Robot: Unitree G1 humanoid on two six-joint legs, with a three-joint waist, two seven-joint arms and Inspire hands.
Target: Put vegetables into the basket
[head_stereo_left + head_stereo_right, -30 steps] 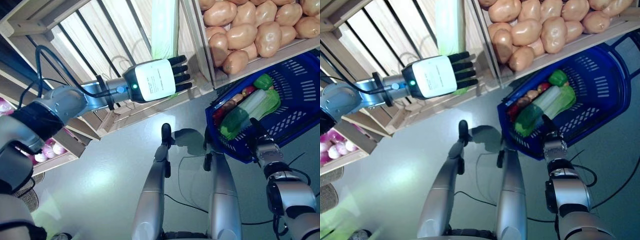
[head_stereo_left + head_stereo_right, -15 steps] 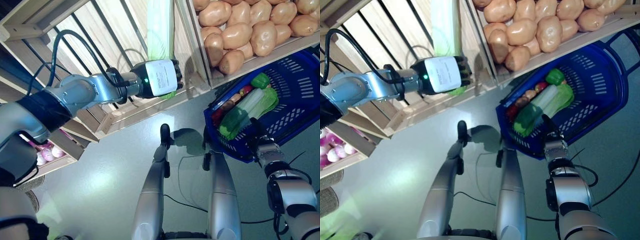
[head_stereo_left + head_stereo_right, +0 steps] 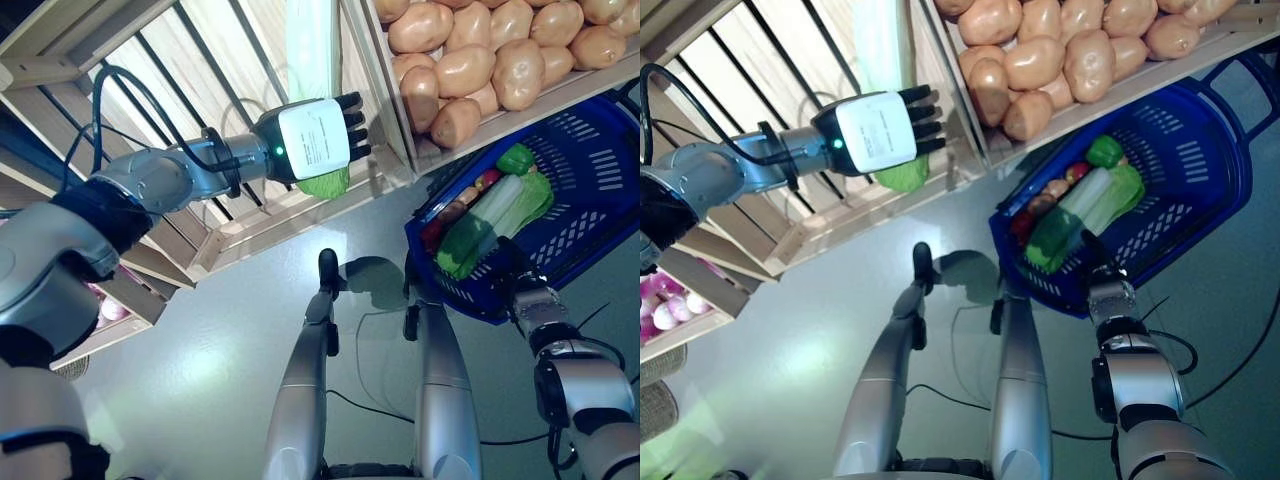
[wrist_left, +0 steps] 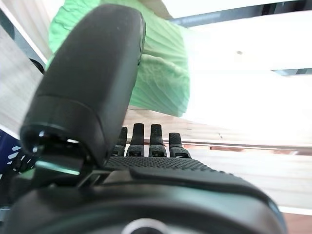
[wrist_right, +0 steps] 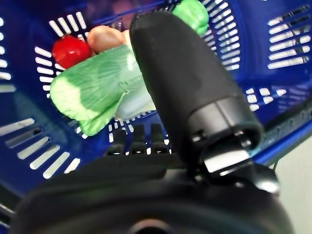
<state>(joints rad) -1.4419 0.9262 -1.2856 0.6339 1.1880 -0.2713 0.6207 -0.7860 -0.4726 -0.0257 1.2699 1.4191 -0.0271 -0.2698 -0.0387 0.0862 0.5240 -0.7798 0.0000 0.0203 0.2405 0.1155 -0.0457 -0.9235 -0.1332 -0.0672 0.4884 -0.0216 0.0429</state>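
My left hand (image 3: 315, 140) is up at the wooden stand, fingers straight, laid against a long pale green cabbage (image 3: 312, 50) that leans in a slatted crate. The cabbage's leafy end (image 3: 326, 183) sticks out under the hand. In the left wrist view the hand (image 4: 146, 190) has straight fingers and a raised thumb, with the cabbage (image 4: 161, 73) just past them. The blue basket (image 3: 600, 170) stands on the floor and holds a white-green cabbage (image 3: 510, 205), a green pepper (image 3: 517, 160), a red tomato (image 5: 67, 51) and other vegetables. My right hand (image 3: 520, 290) is open at the basket's near rim.
The wooden stand's lower slatted shelf (image 3: 250, 215) juts out toward me below my left hand. A crate's front edge (image 3: 470, 135) overhangs the basket's far side. Grey floor (image 3: 230, 330) lies between the stand and the basket.
My left hand has sunk a little and turned, so its straight fingers show again on the cabbage. The cabbage's leafy end now shows below the hand. The right hand has not moved.
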